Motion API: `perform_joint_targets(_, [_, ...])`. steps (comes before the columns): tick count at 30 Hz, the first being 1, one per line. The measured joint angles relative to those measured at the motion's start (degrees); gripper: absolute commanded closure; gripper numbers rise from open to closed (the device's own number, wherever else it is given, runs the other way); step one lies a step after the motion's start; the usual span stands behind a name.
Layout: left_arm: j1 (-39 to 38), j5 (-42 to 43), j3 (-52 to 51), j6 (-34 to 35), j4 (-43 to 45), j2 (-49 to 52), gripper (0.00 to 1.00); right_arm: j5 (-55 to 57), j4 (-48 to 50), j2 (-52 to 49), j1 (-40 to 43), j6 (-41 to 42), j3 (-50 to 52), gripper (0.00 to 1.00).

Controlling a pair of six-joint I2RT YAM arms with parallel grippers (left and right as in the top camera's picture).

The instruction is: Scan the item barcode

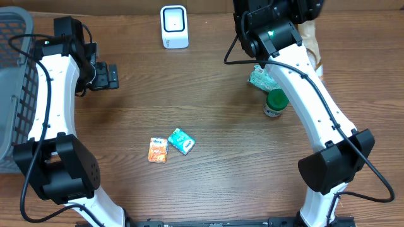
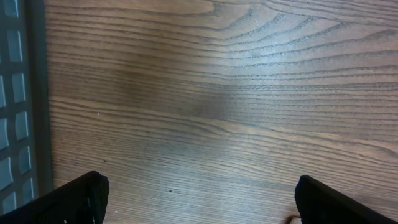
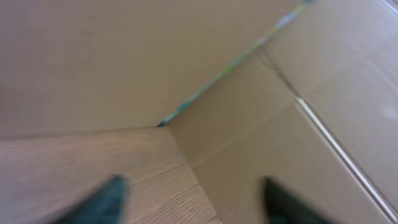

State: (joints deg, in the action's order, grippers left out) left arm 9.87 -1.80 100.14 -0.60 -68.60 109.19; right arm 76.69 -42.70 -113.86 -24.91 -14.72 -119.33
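Observation:
A white barcode scanner (image 1: 173, 26) stands at the back of the wooden table. An orange packet (image 1: 158, 150) and a teal packet (image 1: 181, 140) lie side by side in the middle. A green-lidded jar (image 1: 275, 102) and a pale green packet (image 1: 261, 79) sit beside the right arm, the packet partly hidden under it. My left gripper (image 1: 115, 76) (image 2: 199, 185) hovers open over bare wood at the left. My right gripper (image 3: 193, 186) is blurred, its fingers apart with nothing between them, facing cardboard walls. In the overhead view its fingers are out of frame, beyond the top edge.
A grey plastic basket (image 1: 14, 75) (image 2: 12, 93) fills the far left edge. A pale, whitish thing shows at the back right, next to the right arm's wrist.

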Motion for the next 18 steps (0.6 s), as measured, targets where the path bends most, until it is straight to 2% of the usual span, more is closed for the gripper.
perform_joint_targets(5, [0.0, 0.0, 0.0, 0.0, 0.0, 0.0, 0.00, -6.5, -3.9, 0.0, -0.1, 2.6, 0.0, 0.95])
perform_joint_targets(6, [0.0, 0.0, 0.0, 0.0, 0.0, 0.0, 0.00, -8.1, -4.1, 0.0, -0.2, 3.3, 0.0, 0.45])
perform_joint_targets(7, [0.0, 0.0, 0.0, 0.0, 0.0, 0.0, 0.00, -8.4, -4.2, 0.0, -0.2, 3.4, 0.0, 0.16])
perform_joint_targets(8, [0.0, 0.0, 0.0, 0.0, 0.0, 0.0, 0.00, -9.1, -4.1, 0.0, -0.3, 3.9, 0.0, 0.00])
perform_joint_targets(18, [0.0, 0.0, 0.0, 0.0, 0.0, 0.0, 0.00, -14.6, -5.8, 0.0, -0.3, 5.3, 0.0, 0.02])
